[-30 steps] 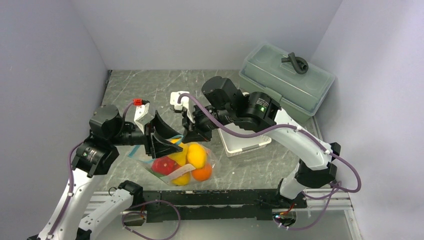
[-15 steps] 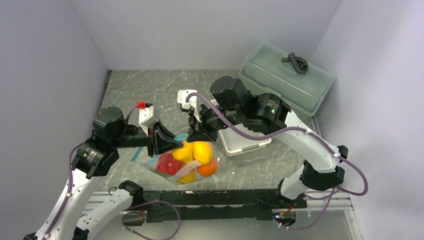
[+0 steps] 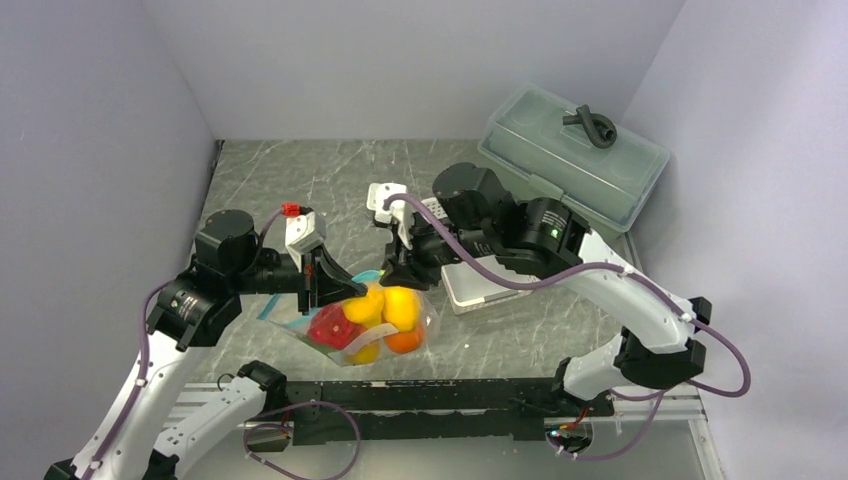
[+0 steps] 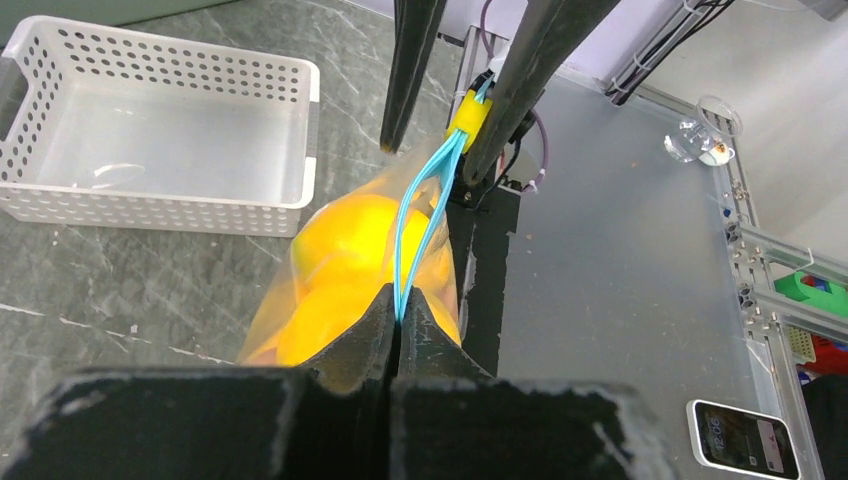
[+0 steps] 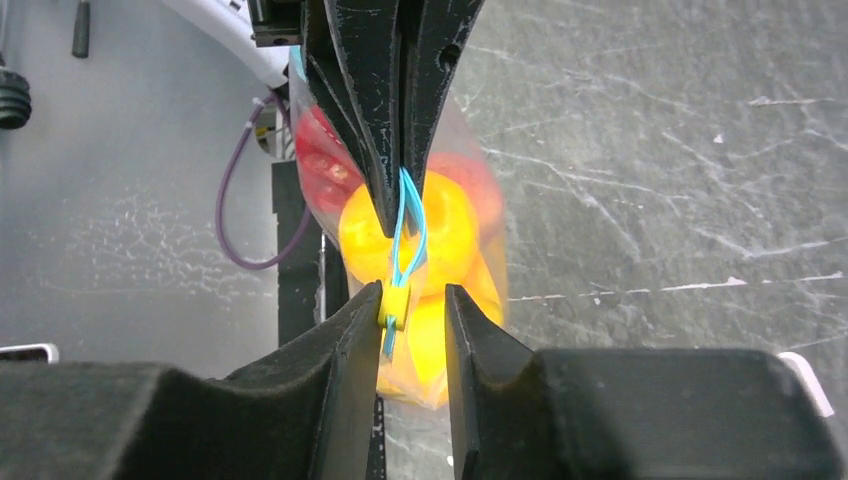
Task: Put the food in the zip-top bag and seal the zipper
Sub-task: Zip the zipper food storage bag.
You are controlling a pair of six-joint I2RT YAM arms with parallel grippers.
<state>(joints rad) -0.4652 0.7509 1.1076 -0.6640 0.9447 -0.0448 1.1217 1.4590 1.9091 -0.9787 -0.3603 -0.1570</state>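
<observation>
The clear zip-top bag (image 3: 425, 318) hangs between my two grippers, holding yellow lemons (image 3: 400, 305), a red pepper (image 3: 330, 325) and an orange (image 3: 403, 342). My left gripper (image 4: 398, 315) is shut on one end of the teal zipper (image 4: 415, 220), its jaws pressed flat on the strip. At the other end, my right gripper (image 5: 410, 310) stands slightly open around the zipper's yellow slider (image 5: 396, 300), which touches only one finger. Between the two grippers the teal strips bow apart. From above, the left gripper (image 3: 318, 290) is over the far left part of the bag and the right gripper (image 3: 400, 275) is over its far edge.
A white slotted basket (image 4: 160, 130), empty, sits just right of the bag and partly under my right arm. A grey-green lidded box (image 3: 570, 160) stands at the back right. The black base rail (image 3: 430, 395) runs along the near edge.
My left gripper has closed onto the zipper end. The right gripper has shifted right and opened a little off the slider. The bag has moved slightly right.
</observation>
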